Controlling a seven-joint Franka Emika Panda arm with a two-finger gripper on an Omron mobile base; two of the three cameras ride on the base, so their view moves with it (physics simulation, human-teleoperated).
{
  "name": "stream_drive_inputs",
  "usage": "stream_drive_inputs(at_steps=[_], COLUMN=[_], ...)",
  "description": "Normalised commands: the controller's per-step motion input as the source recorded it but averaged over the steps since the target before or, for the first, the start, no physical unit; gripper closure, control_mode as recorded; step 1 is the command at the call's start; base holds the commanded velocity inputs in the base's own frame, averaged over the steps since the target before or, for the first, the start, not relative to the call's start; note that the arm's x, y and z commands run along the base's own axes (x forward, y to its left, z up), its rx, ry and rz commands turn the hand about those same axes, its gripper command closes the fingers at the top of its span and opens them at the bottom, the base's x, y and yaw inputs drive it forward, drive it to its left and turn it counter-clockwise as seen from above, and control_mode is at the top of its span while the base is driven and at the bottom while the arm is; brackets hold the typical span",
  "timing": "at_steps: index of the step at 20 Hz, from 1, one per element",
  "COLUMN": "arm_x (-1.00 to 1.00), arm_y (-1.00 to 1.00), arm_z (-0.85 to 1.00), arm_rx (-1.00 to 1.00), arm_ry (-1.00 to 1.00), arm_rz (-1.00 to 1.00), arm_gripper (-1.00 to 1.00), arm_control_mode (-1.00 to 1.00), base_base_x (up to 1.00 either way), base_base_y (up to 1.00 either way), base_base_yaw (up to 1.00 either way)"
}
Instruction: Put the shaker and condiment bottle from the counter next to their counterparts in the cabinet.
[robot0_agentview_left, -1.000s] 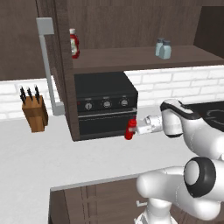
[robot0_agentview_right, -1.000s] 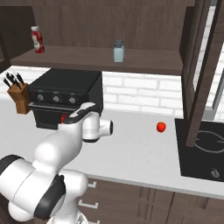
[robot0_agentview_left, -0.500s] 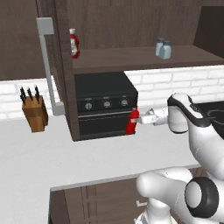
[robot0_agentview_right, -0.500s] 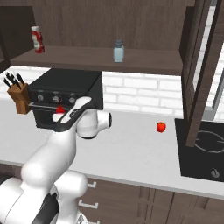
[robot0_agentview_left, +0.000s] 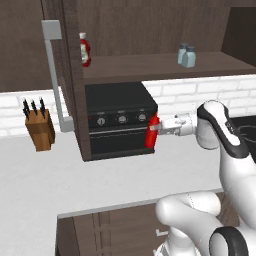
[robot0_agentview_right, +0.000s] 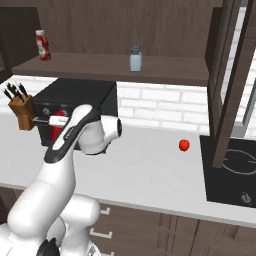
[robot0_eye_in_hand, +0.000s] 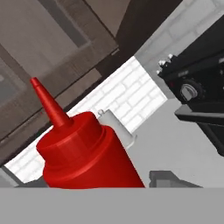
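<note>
In the hand (robot0_agentview_left: 156, 128), condiment bottle (robot0_agentview_left: 151, 132)

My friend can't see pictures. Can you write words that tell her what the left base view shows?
A white robot arm holds the red condiment bottle in its gripper, in front of a black oven on the white counter. Above, a cabinet shelf holds a white-capped red bottle and two blue shakers.

The wide flat white countertop (robot0_agentview_left: 75, 180) holds a black toaster oven with knobs (robot0_agentview_left: 120, 125), a brown wooden knife block (robot0_agentview_left: 40, 131) and a small red apple (robot0_agentview_right: 184, 145). The dark wooden cabinet shelf (robot0_agentview_left: 150, 66) holds a white-capped red bottle (robot0_agentview_left: 85, 49) and two pale blue shakers (robot0_agentview_left: 187, 55).
</note>
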Motion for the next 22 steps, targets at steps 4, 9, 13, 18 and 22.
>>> stream_drive_inputs(at_steps=[4, 9, 13, 18, 22], arm_x=[0.00, 0.13, 0.32, 0.34, 0.31], arm_y=[0.13, 0.14, 0.13, 0.11, 0.01], arm_z=[0.54, 0.49, 0.33, 0.36, 0.63], arm_rx=[0.02, -0.09, -0.30, -0.20, 0.08], arm_ry=[0.12, -0.05, -0.17, -0.09, 0.00], arm_rz=[-0.04, -0.02, 0.00, 0.00, 0.00], arm_gripper=[1.00, 1.00, 1.00, 1.00, 1.00], arm_control_mode=[-1.00, -1.00, -1.00, -1.00, -1.00], base_base_x=[0.00, 0.00, 0.00, 0.00, 0.00], base_base_y=[0.00, 0.00, 0.00, 0.00, 0.00], base_base_yaw=[0.00, 0.00, 0.00, 0.00, 0.00])
